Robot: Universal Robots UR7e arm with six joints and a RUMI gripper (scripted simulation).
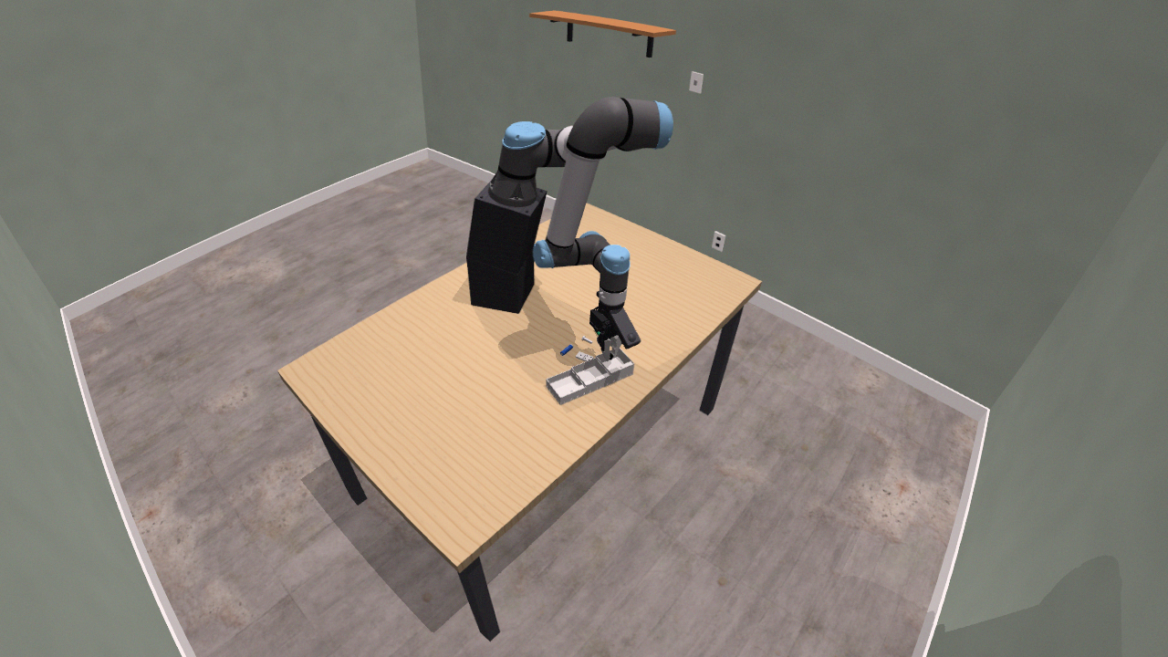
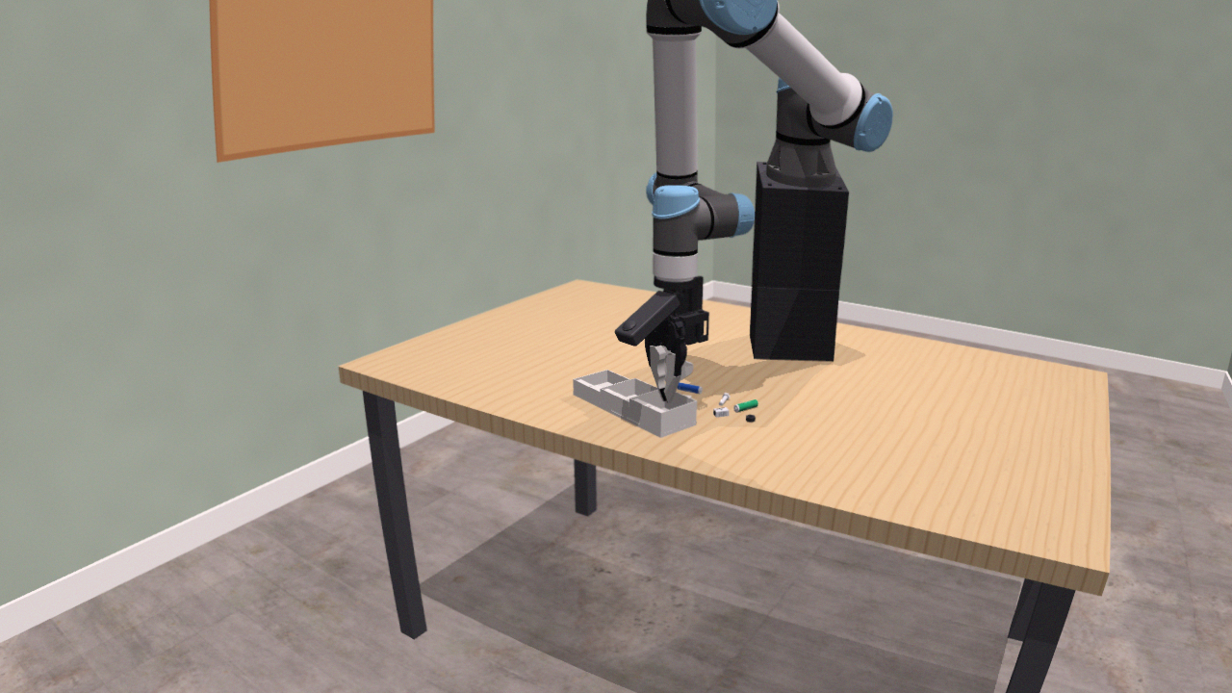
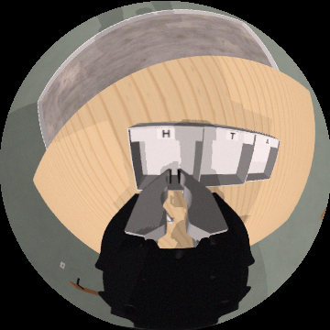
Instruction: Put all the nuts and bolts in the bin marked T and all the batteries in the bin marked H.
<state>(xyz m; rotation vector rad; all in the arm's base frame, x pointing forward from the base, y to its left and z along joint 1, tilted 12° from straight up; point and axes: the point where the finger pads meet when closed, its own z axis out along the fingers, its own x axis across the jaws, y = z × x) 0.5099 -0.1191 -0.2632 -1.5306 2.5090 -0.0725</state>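
Note:
My gripper (image 1: pixel 610 356) (image 2: pixel 667 396) (image 3: pixel 174 170) is shut, with only a thin gap and nothing visible between its tips. It points down at the inner side of the H bin (image 2: pixel 676 422) (image 3: pixel 153 158). The T bin (image 1: pixel 591 374) (image 2: pixel 632 389) (image 3: pixel 222 158) is the middle one; both are upright and no item shows inside them. A blue battery (image 1: pixel 566 349) (image 2: pixel 688 387) lies on the table. A green battery (image 2: pixel 746 405), a silver bolt (image 2: pixel 724 398), a short silver piece (image 2: pixel 721 412) and a black nut (image 2: pixel 750 418) lie beside the H bin.
The A bin (image 1: pixel 565 385) (image 2: pixel 600 382) (image 3: pixel 260 160) stands at the other end of the joined row. A small pale piece with dark spots (image 1: pixel 584 357) lies close behind the row. The black robot pedestal (image 1: pixel 500 261) (image 2: pixel 794 275) stands at the table's back.

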